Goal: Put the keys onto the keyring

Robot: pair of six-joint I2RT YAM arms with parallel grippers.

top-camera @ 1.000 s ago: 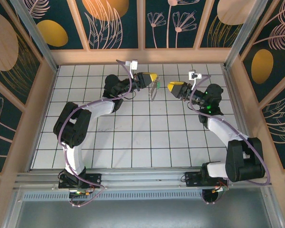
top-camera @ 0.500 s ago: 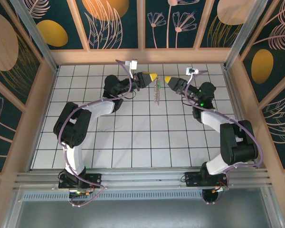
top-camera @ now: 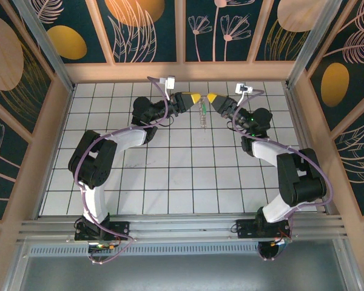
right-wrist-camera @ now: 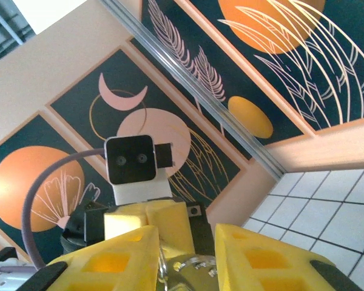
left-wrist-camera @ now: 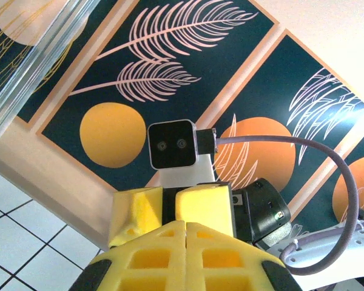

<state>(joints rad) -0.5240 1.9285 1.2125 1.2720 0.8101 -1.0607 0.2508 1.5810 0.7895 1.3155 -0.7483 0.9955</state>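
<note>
Above the far middle of the tiled floor, my left gripper [top-camera: 196,97] is shut, and the thin grey keyring [top-camera: 202,117] hangs down from its yellow tips. The key's green head [top-camera: 203,108] shows against the top of the loop; I cannot tell whether it is threaded on. My right gripper [top-camera: 211,98] faces the left one tip to tip. In the right wrist view its jaws [right-wrist-camera: 185,242] stand apart with the shiny metal loop [right-wrist-camera: 197,268] between them. The left wrist view has its fingers [left-wrist-camera: 185,225] pressed together, with the right gripper's yellow fingers [left-wrist-camera: 200,206] just beyond.
The white tiled floor [top-camera: 170,176] spreads out below both arms. Wooden-framed patterned walls [top-camera: 182,36] close the back and sides. A metal rail [top-camera: 182,227] runs along the near edge by the arm bases.
The right gripper has moved left, up to the left gripper's tip, and its jaws have narrowed around the hanging keyring. The left arm has stayed put; the keyring has swung slightly.
</note>
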